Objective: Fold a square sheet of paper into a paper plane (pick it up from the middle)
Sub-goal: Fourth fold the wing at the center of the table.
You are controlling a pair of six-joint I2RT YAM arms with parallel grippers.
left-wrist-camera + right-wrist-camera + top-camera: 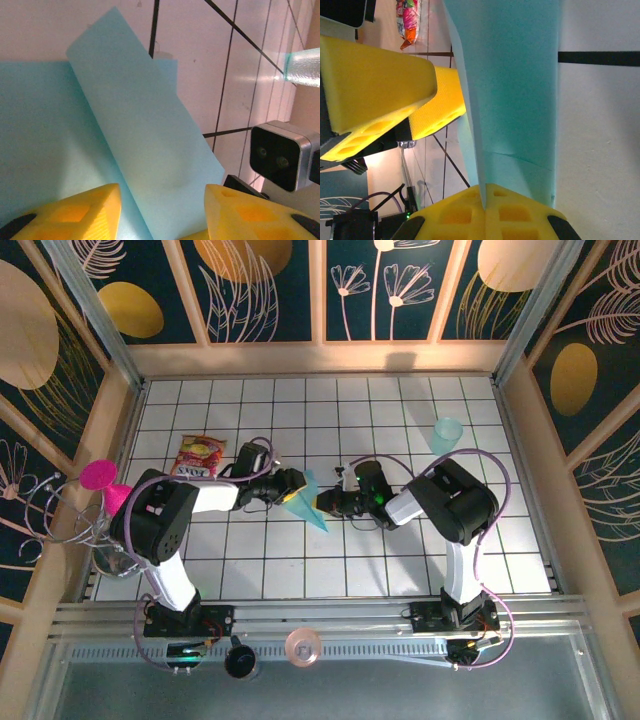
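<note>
White tiles ruled with dark lines cover the table, boxed in by floral wall panels. Well to the left of a pale-teal plastic cup point(447, 435), and nearer the arm bases than it, a light-blue paper sheet point(308, 502) sits partly folded into a narrow wedge between the two arms. On the cup's side of the sheet, the right gripper point(485, 200) is clamped on a folded edge, its yellow pads pressed together with paper between them. On the side away from the cup, the left gripper point(162, 205) has its jaws spread, and a loose flap lies between them unpinched. The fold looks part-made. To do it well, the left jaws would likely need to close squarely on the flap while the right grip holds firm, so the crease runs straight and the thin paper neither crumples nor slips.
</note>
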